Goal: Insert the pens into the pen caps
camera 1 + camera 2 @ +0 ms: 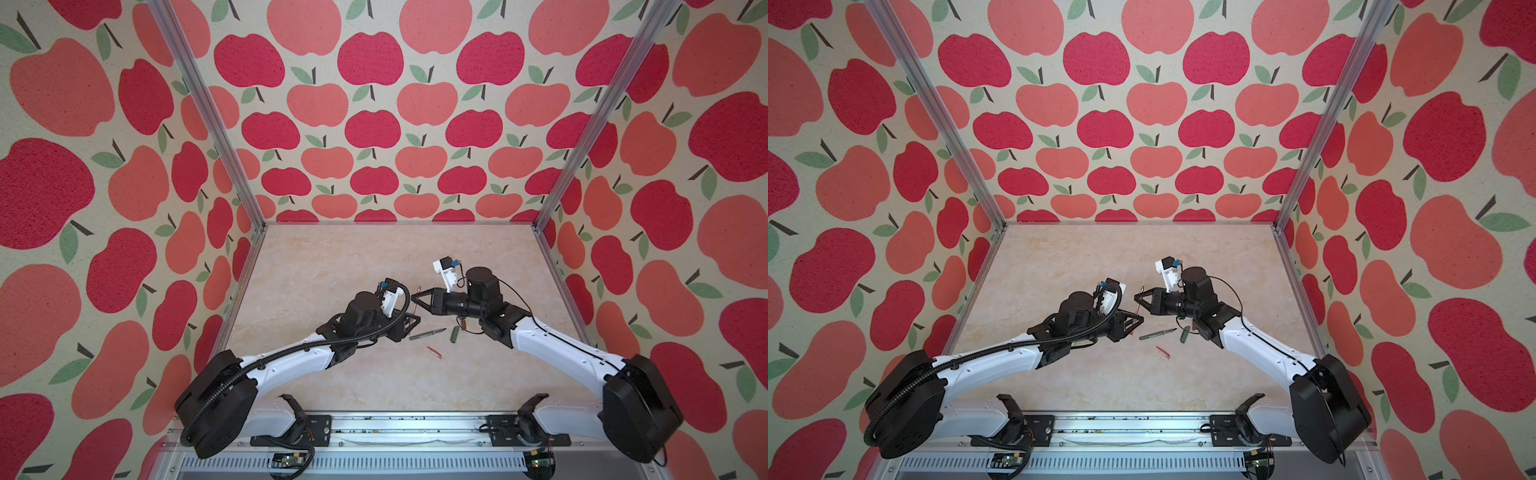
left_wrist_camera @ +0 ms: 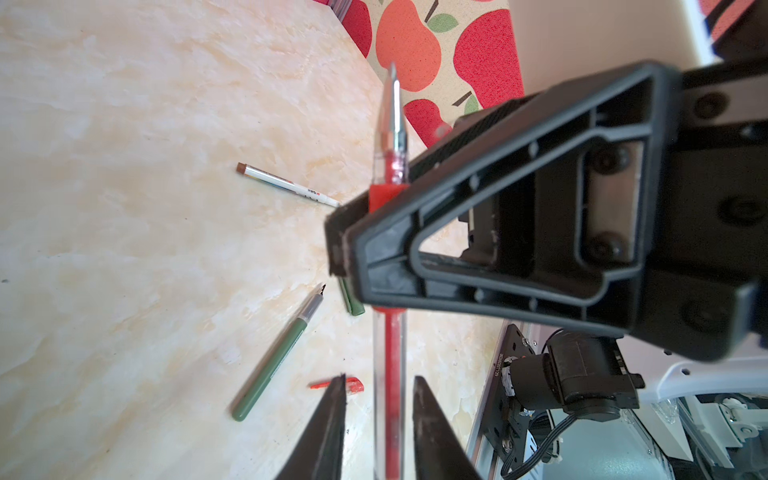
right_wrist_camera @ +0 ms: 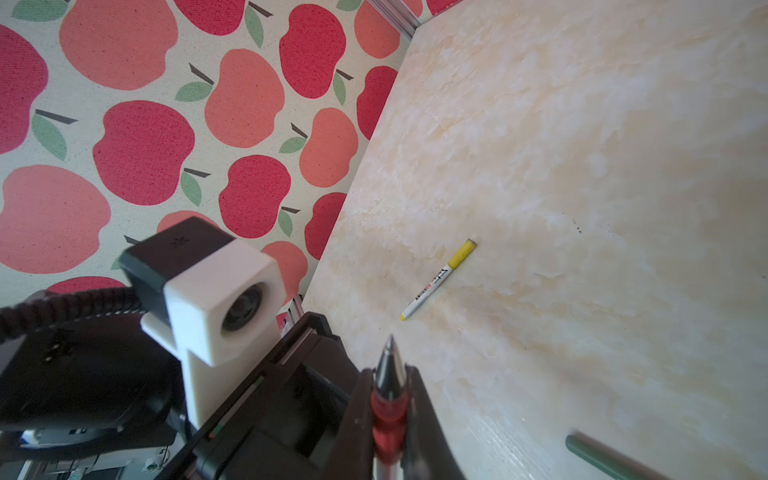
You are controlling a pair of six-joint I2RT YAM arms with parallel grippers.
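My right gripper [image 3: 388, 399] is shut on the red pen [image 2: 390, 166] near its metal tip and holds it above the table. The left gripper [image 2: 380, 380] stands open around the pen's clear barrel, with a gap at each finger. In both top views the two grippers [image 1: 413, 297] [image 1: 415, 320] meet at mid-table on the thin pen [image 1: 417, 293]. On the table lie the red cap [image 1: 434, 352], the uncapped dark green pen [image 1: 428, 333] and the green cap [image 1: 455, 334]. A white pen with a brown end [image 2: 286, 185] lies farther off. Another white pen with a yellow end piece [image 3: 438, 280] lies apart.
The marbled tabletop [image 1: 332, 257] is walled on three sides by apple-patterned panels on metal posts [image 1: 557, 199]. A metal rail [image 1: 374, 428] with the arm bases runs along the front edge. The loose pens and caps lie just in front of the grippers.
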